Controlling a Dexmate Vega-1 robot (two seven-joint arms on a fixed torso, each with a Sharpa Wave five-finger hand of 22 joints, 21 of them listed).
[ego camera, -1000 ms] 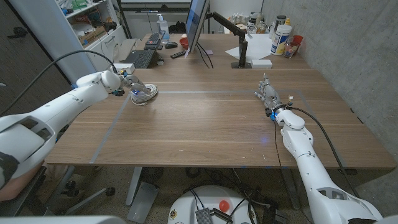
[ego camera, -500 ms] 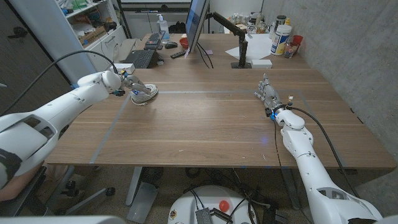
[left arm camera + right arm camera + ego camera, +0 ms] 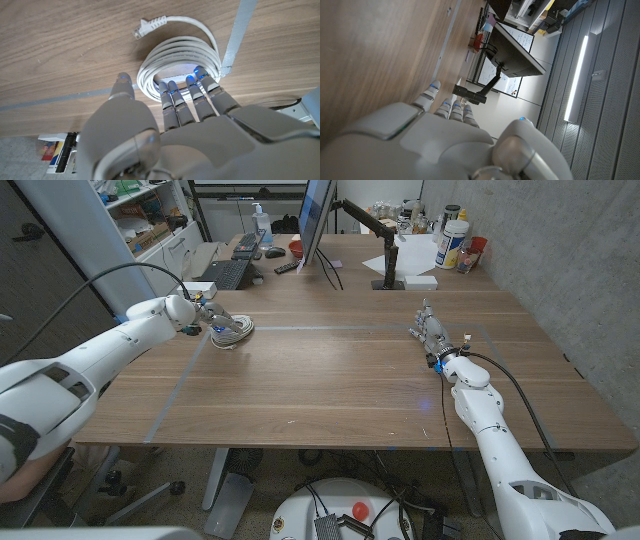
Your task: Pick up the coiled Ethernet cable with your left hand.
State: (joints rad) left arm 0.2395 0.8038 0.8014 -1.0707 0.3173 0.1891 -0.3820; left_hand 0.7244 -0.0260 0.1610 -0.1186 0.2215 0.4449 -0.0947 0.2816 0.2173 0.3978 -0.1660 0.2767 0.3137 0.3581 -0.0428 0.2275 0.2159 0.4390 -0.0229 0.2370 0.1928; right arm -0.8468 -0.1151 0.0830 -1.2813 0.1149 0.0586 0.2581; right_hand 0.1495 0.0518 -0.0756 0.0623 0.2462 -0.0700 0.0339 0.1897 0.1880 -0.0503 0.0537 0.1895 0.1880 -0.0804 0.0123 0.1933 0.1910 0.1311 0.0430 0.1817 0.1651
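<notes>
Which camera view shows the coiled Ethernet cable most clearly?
The left wrist view: the coiled Ethernet cable appears large, with its loops and plug distinct, at the left hand's fingertips. The head view shows it small, partly covered by that hand.

An office — monitor (image 3: 316, 220), keyboard (image 3: 226, 273), cluttered shelves (image 3: 140, 215).

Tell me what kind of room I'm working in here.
Probably an office or lab workspace. Behind the wooden table stand a monitor on an arm, a keyboard, and shelves with supplies. A concrete wall runs along the right side.
</notes>
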